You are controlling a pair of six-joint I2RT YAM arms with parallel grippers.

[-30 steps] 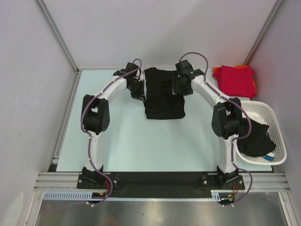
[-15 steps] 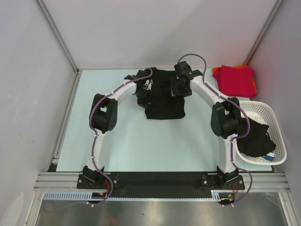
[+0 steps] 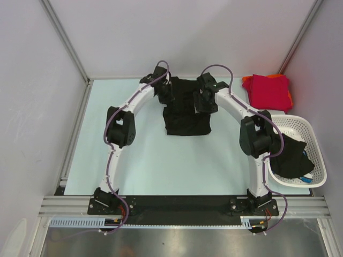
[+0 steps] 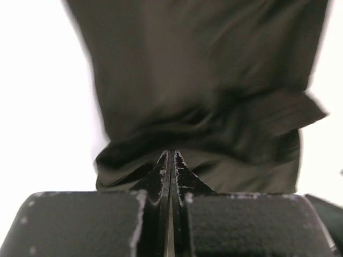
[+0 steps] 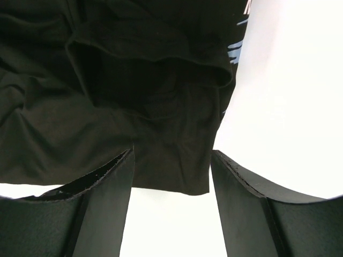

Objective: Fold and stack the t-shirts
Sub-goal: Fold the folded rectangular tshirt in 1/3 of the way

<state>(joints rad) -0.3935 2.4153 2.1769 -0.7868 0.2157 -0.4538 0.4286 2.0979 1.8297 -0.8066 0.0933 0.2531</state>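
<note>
The black t-shirt (image 3: 186,120) lies on the pale table (image 3: 161,160) at about 12 o'clock from the table's middle, between the two arms. It is folded into a rough upright rectangle, its lower half flat and its upper half rumpled under the grippers.

The left gripper (image 3: 166,96) sits at the shirt's 10 o'clock corner. In the left wrist view its jaws are pressed fully together. A bunched ridge of the black cloth is drawn up right to the tips, so it appears to pinch a fold of the shirt, though the cloth there is blurred.

The right gripper (image 3: 203,103) hangs over the shirt's 2 o'clock part. In the right wrist view its fingers (image 5: 115,203) stand wide apart with nothing between them. Beyond them lie the shirt's layered hem and a strip of pale print (image 5: 236,51) near its right edge.

At 2 o'clock on the table, well apart from the black shirt, a folded crimson red t-shirt (image 3: 270,92) rests on an orange t-shirt (image 3: 247,80), which shows only at the stack's far edges. At 4 o'clock stands the white lattice basket (image 3: 316,144), with a crumpled black cloth (image 3: 289,158) spilling over its left rim beside the right arm's elbow.
</note>
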